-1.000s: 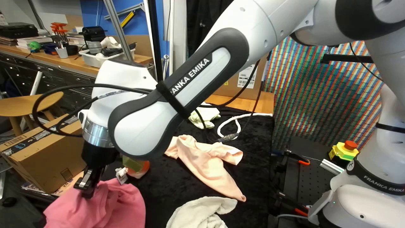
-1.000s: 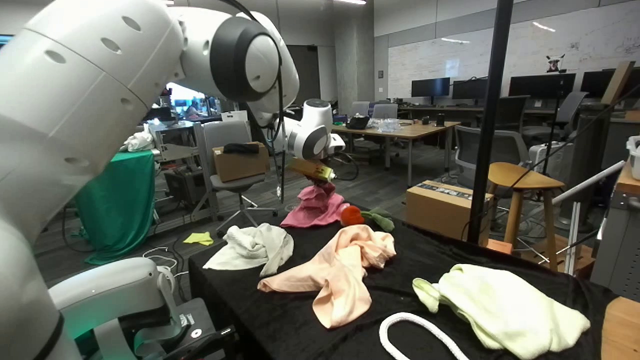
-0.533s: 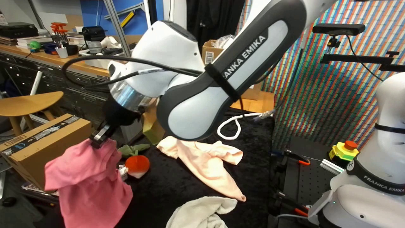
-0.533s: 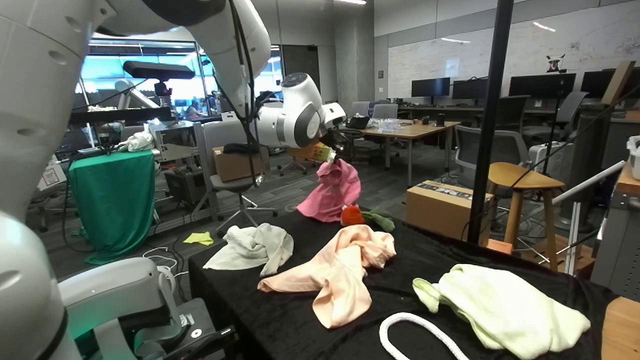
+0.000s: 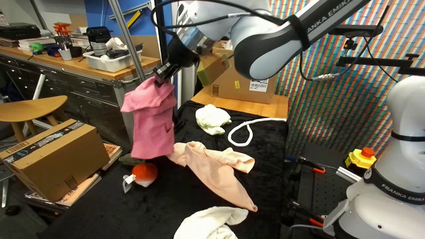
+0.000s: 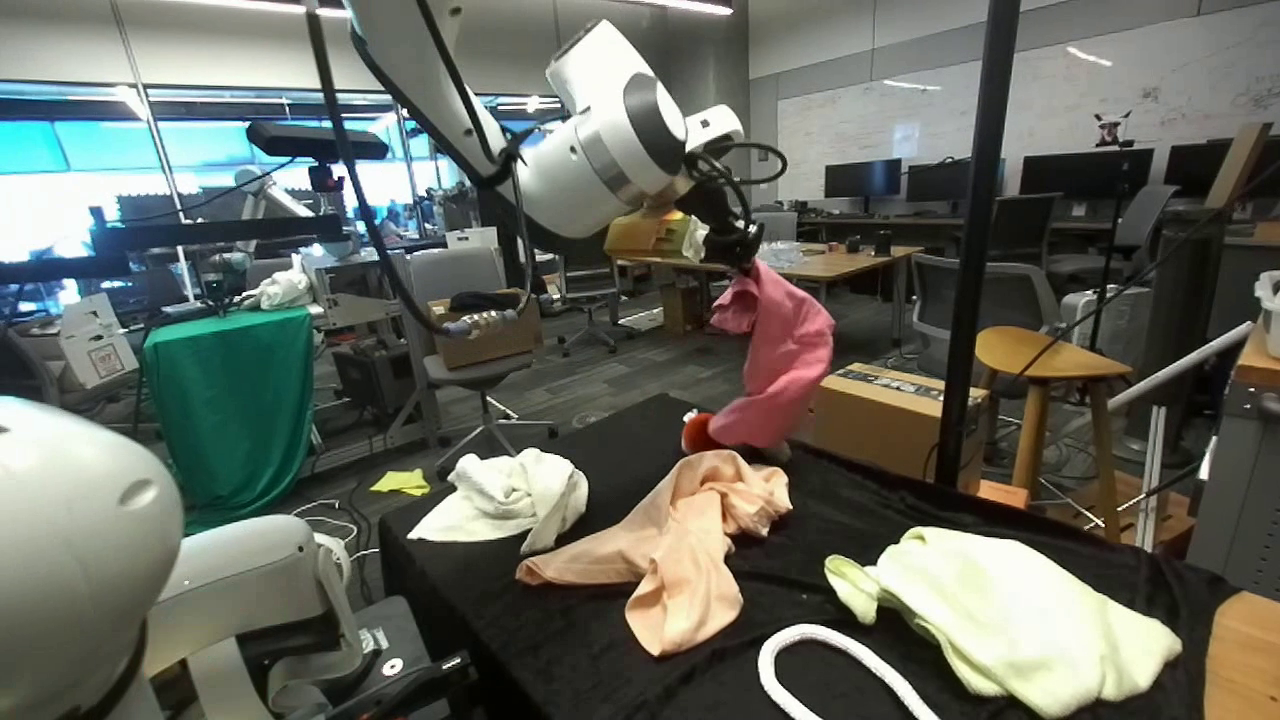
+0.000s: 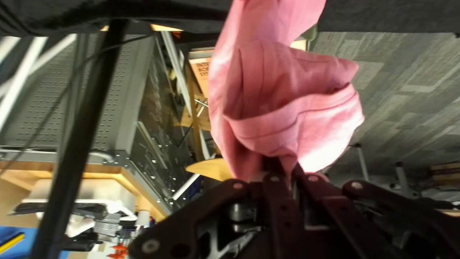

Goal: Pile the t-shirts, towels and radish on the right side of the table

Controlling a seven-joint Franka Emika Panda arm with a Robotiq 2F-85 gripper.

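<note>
"At the tip of the gripper [image 5: 160,80], what's the grip like?"

"Jaws pinched tight on a bunched bit of the pink cloth [image 5: 152,132]; the rest hangs down, w/ a flap folded over nr the top. Tee or towel, can't tell."

"And under it?"

"The radish [image 6: 697,433], on the table [image 5: 179,196]; in an exterior view it's partly behind the cloth. Touching or not, can't tell. So I'd go straight up till well clear, b/c a dragging hem could roll it."

"OK, then across. Mind the peach cloth [image 6: 690,545], nr the radish."

"Yep, pass over w/o snagging. Slow, too: fabric looks limp & will prob swing. Let it settle, then lower."

"Drop where?"

"Right side, per task. Which end counts as right isn't marked; my guess is by the pale green cloth [image 6: 1020,610], nr the white rope [image 5: 239,144]. The white cloth [image 6: 510,500] lies at the opp. end, so that's prob a later trip."

"Release?"

"Low: let the hem land & the cloth fold on itself, part the jaws fully, then back off straight up so nothing rides along. Loosen any sooner & it could land spread out, maybe on the radish."
</note>
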